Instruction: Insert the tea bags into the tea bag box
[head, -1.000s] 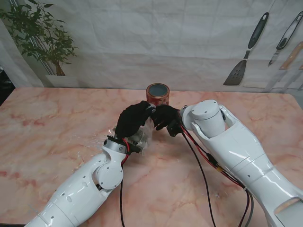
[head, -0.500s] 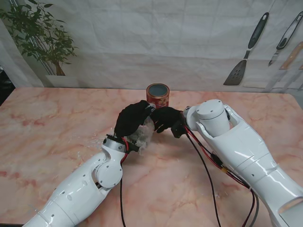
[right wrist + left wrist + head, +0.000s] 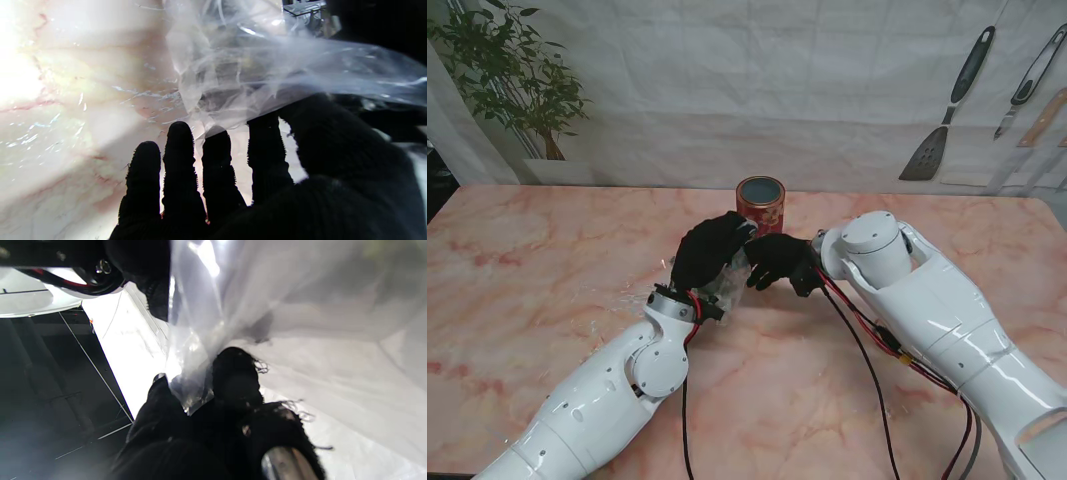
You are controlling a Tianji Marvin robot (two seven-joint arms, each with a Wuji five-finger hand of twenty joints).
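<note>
Pink marble table (image 3: 517, 270); plant (image 3: 512, 85) far left; utensils (image 3: 947, 110) on wall.

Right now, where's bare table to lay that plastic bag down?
Bare marble lies left of the left hand and nearer to me between the arms. It is crowded mid-table: the plastic bag, right hand and red tin sit close together.

glossy marble table (image 3: 527, 260), crinkled clear plastic bag (image 3: 253, 66), metal tin (image 3: 760, 200)
</note>
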